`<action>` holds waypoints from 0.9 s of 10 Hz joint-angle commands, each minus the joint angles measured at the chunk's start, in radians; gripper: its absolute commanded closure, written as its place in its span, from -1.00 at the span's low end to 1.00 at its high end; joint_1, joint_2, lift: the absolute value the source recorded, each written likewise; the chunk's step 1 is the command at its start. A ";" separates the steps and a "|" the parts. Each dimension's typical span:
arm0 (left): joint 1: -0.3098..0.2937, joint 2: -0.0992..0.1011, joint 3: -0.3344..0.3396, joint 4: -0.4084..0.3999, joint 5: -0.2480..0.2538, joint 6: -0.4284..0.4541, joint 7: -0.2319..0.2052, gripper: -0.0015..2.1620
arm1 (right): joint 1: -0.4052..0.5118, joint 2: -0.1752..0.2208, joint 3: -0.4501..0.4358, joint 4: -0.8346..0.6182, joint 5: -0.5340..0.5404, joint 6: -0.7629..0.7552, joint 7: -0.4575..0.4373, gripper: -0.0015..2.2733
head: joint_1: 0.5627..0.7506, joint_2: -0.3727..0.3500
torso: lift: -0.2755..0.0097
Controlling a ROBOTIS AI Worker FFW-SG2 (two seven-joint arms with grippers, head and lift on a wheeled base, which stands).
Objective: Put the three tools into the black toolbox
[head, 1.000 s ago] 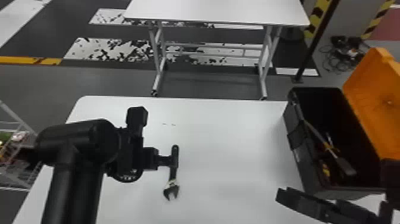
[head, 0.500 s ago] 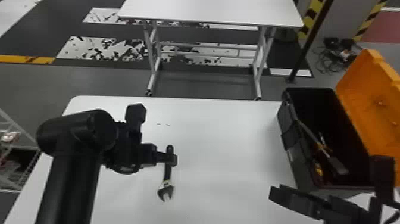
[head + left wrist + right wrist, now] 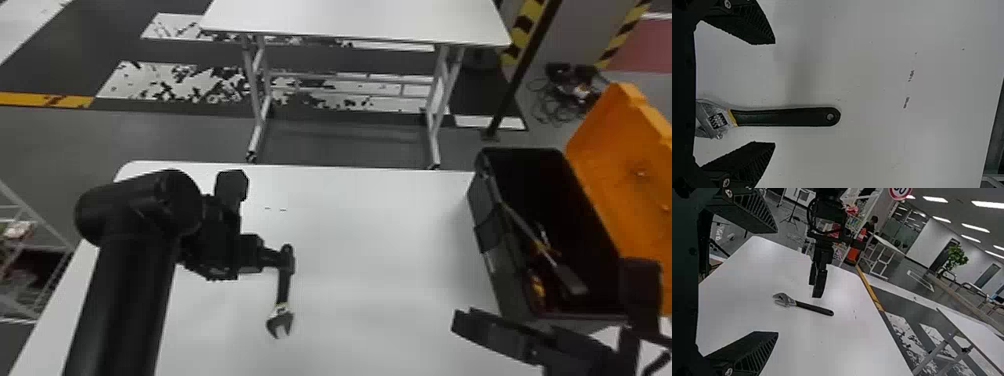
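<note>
Toward the table's left edge, your wrench lies under the left gripper, off-centre between spread fingers. Risk: closing uncentred shoves it askew; closing too high misses the handle. Right gripper: fingers apart, near the toolbox.

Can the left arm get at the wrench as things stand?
Probably yes: the left gripper hangs open above the table, the wrench shows between its fingers, and nothing seems to lie on it.
</note>
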 commanded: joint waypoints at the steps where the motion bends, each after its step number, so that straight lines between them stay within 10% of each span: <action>1: -0.011 -0.003 -0.006 0.022 0.000 0.001 0.001 -0.92 | -0.005 -0.001 0.006 0.002 0.003 0.000 0.000 -0.93 | 0.41 0.02 | 0.57; 9: -0.041 -0.003 -0.020 0.089 0.017 0.001 0.015 -0.92 | -0.012 -0.001 0.020 0.016 0.004 -0.009 0.000 -0.93 | 0.41 0.03 | 0.57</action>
